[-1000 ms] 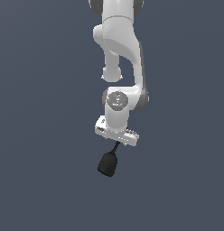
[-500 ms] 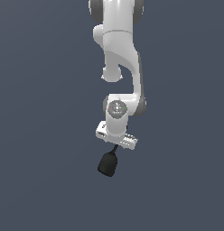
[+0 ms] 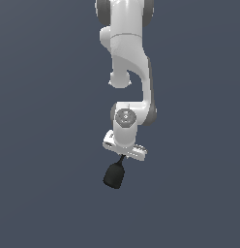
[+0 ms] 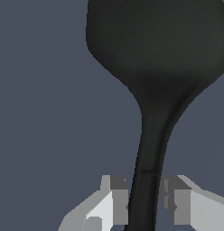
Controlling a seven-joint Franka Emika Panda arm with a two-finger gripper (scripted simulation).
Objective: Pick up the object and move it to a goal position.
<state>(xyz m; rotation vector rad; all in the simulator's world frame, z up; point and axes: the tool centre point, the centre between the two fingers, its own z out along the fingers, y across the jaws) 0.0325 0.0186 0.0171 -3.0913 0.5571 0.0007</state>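
The gripper (image 3: 123, 155) is clamped on the thin handle of the black spatula (image 3: 114, 175), and the tool still lies on the plain dark floor. In the wrist view the two fingers (image 4: 114, 200) sit on either side of the handle, pressed close to it partway along, while the broad rounded paddle fills the far part of that picture, pointing out to one side of the gripper.

In the exterior view the spatula (image 4: 152, 90) lies flat on the floor, its long axis running down the picture and slightly toward the exterior view's left, paddle lowest. The long axis therefore lies across the line of the fingers rather than continuing it, so the paddle sticks out on one side of the gripper and the rest of the handle on the other.

No goal marker shows in either picture, so which way the arm (image 3: 129, 72) must carry it cannot be told. My judgement is that the grasp is made and the lift and carry remain. With the heavy paddle far from the grip point, a quick swing could make the handle pivot or slip between the pads, so a steady move looks wise.
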